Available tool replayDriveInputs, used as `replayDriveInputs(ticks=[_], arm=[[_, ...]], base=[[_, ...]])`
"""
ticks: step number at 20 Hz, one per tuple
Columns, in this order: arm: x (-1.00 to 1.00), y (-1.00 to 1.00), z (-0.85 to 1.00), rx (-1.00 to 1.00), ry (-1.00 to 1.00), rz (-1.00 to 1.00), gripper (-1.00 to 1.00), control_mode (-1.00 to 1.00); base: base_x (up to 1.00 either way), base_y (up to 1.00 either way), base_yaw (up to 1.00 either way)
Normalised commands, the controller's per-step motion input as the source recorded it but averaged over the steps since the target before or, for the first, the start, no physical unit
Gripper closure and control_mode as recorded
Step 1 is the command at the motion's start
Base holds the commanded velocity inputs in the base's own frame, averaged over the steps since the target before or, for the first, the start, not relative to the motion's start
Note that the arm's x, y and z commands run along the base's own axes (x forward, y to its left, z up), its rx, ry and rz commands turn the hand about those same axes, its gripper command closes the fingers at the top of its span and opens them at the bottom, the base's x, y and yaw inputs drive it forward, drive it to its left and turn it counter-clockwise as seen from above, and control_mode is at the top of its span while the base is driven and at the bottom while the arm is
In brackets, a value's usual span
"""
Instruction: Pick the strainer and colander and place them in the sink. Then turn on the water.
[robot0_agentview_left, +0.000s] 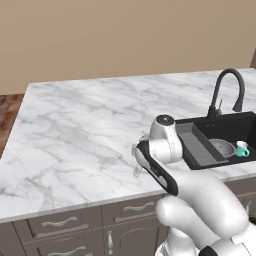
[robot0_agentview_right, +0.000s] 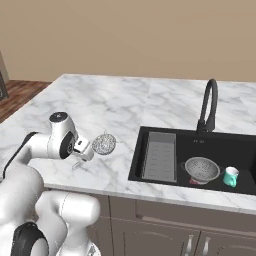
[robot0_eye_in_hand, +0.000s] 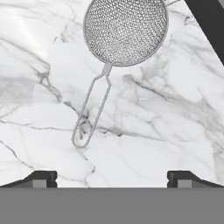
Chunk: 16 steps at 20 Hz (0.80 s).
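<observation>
While strainer (robot0_eye_in_hand: 125, 29) lies on counter (robot0_eye_in_hand: 166, 122), gripper (robot0_eye_in_hand: 112, 177) hovers above handle, spread, seemingly empty

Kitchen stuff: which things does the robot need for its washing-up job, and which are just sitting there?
For the job:
- strainer, lying on the counter below the open hand
- colander, already in the sink
- faucet, no water running yet

Just sitting there:
- teal cup, in the sink beside the colander
- grey ribbed rack, at the sink's end

Glossy white rounded arm (robot0_agentview_left: 200, 200) segments with black joint bands and caps.
</observation>
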Motion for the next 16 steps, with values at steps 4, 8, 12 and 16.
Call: replayDriveInputs(ticks=[4, 8, 12, 16], arm=[[0.29, 0.02, -0.24, 0.0, 0.0, 0.0, -1.0, -1.0], [0.26, 0.0, -0.2, 0.0, 0.0, 0.0, -1.0, -1.0], [0.24, 0.0, -0.18, 0.0, 0.0, 0.0, -1.0, -1.0], [0.2, 0.0, -0.18, 0.0, 0.0, 0.0, -1.0, -1.0]], base=[[0.0, 0.0, 0.0], [0.0, 0.0, 0.0], [0.0, 0.0, 0.0], [0.0, 0.0, 0.0]])
